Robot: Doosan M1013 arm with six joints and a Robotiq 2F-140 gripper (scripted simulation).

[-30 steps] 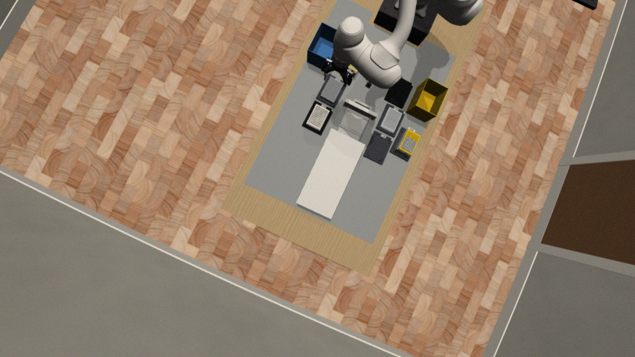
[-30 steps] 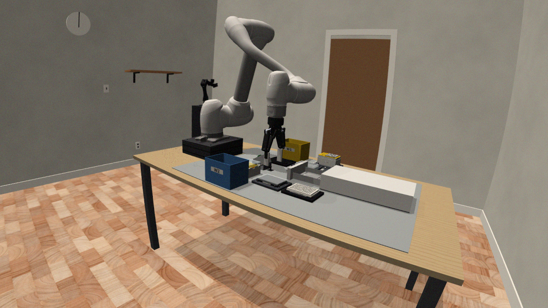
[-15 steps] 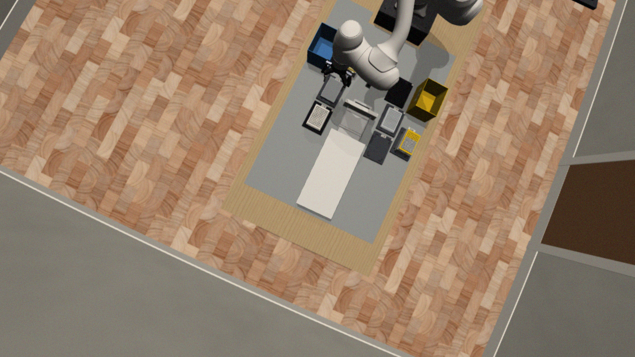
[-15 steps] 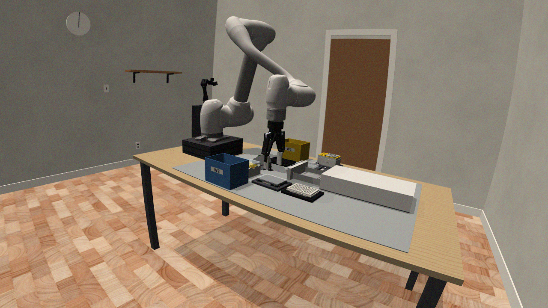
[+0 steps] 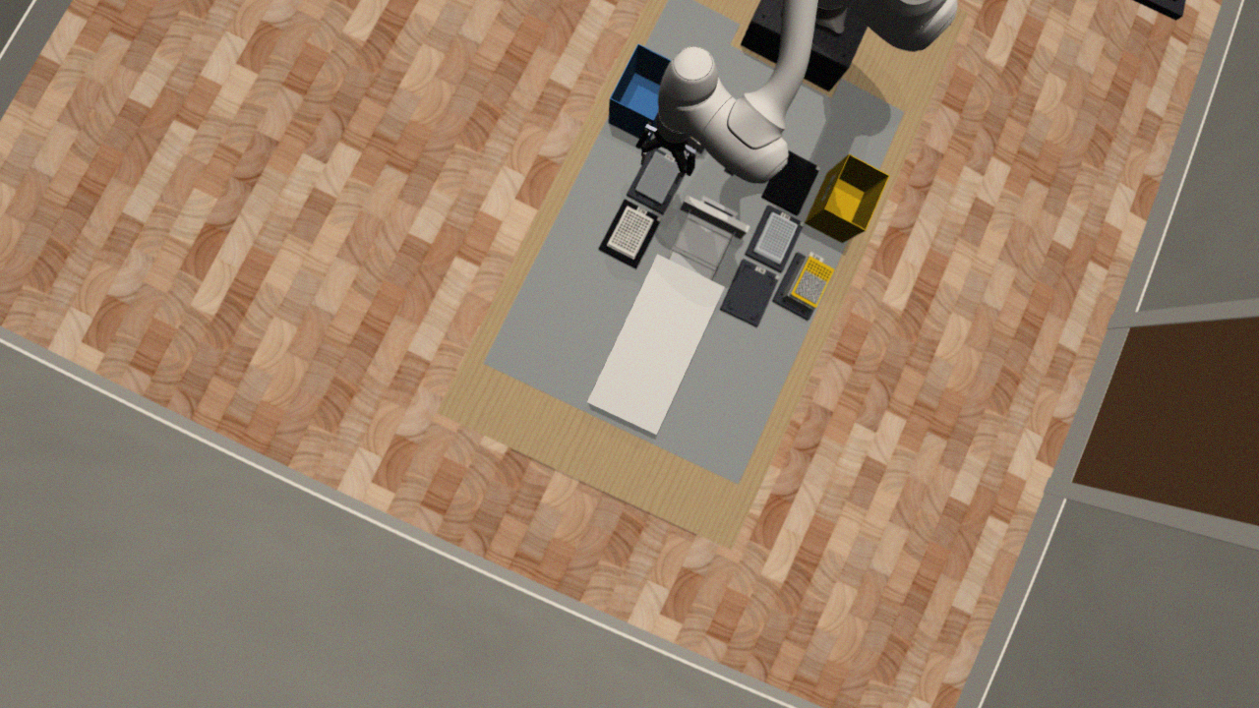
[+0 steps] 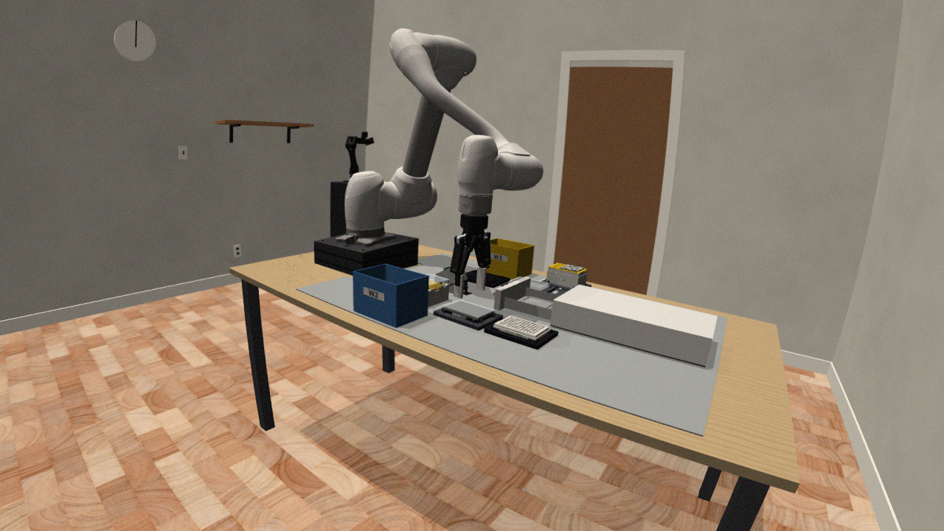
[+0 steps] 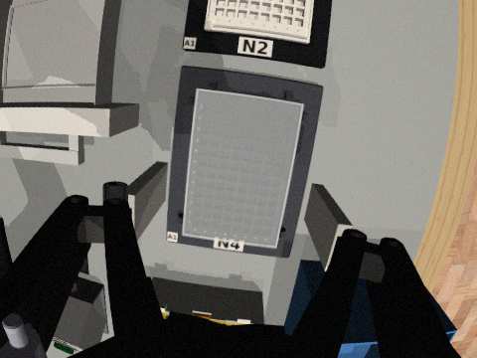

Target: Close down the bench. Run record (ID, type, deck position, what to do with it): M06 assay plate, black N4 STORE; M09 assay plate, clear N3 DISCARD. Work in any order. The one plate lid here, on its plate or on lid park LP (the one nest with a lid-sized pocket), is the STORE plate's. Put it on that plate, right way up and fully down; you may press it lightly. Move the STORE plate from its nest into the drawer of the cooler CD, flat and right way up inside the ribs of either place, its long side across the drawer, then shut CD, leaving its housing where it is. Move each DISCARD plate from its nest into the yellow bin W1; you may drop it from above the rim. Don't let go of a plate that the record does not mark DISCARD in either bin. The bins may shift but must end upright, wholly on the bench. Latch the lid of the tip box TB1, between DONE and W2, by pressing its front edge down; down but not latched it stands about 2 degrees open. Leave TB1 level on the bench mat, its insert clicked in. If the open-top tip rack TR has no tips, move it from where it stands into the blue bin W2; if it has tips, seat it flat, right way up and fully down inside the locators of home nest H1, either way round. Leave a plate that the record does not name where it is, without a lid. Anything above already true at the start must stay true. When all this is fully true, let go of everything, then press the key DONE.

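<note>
My gripper [image 5: 666, 159] [image 6: 470, 284] [image 7: 238, 192] is open and empty, pointing down over the end of nest N4 [image 7: 310, 129] by its label, fingers apart across its width. A grey plate [image 5: 656, 179] [image 7: 238, 169] sits in N4 under a clear lid. A white plate [image 5: 630, 230] [image 6: 521, 326] [image 7: 258, 17] is in N2. The cooler drawer [image 5: 699, 239] [image 7: 55, 119] is open and looks empty. A pale plate [image 5: 777, 236] sits in a dark nest beyond the drawer. The tip rack [image 5: 811, 280] [image 6: 566, 271] shows tips. The tip box [image 6: 436, 290] [image 7: 209, 297] is mostly hidden; its latch state cannot be told.
Blue bin W2 [image 5: 640, 90] [image 6: 405, 300] [image 7: 310, 285] stands beside the gripper. Yellow bin W1 [image 5: 849, 198] [image 6: 515, 260] is across the bench. The white cooler housing [image 5: 655, 343] [image 6: 633, 323] is behind the drawer. Two black nests [image 5: 749, 292] [image 5: 789, 180] hold nothing visible. The green DONE key [image 7: 64, 347] is lower left.
</note>
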